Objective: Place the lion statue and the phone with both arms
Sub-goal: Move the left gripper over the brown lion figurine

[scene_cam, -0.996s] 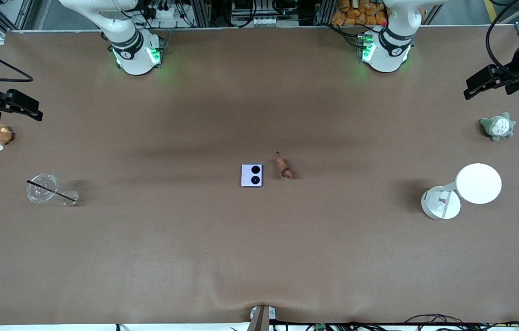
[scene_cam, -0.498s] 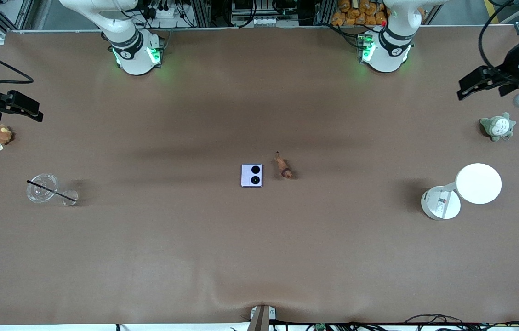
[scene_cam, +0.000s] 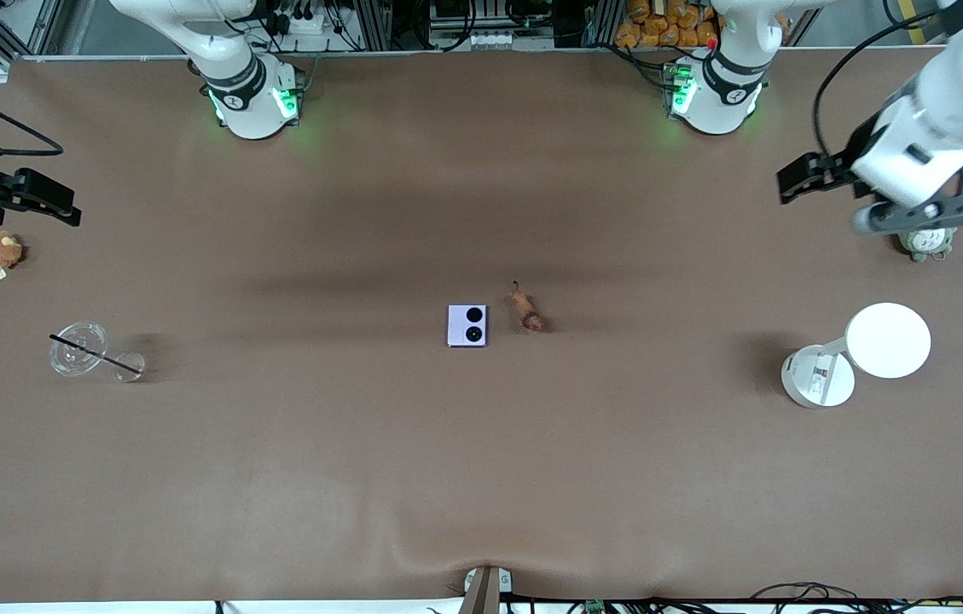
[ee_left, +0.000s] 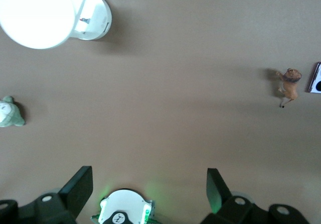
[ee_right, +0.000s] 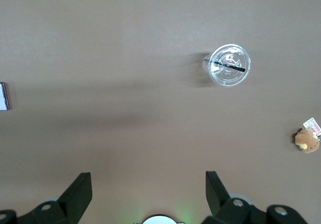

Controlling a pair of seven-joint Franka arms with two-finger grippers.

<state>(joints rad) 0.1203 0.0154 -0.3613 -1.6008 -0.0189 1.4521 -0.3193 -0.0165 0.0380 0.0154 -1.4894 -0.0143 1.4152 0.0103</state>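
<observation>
Both my pincers up, wide and empty!
Lion statue (scene_cam: 526, 310) lies at the phone's (scene_cam: 467, 326) three o'clock; left gripper (ee_left: 149, 184) and right gripper (ee_right: 149, 186) grip nothing.

The grey-green plush (scene_cam: 925, 243) sits mostly hidden beneath the left arm (scene_cam: 916, 141).

White arms (scene_cam: 942, 102), black cables, green-lit bases (scene_cam: 255, 102)

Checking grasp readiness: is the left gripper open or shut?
Open: the left gripper shows its two black fingers standing wide apart, nothing between them.
</observation>
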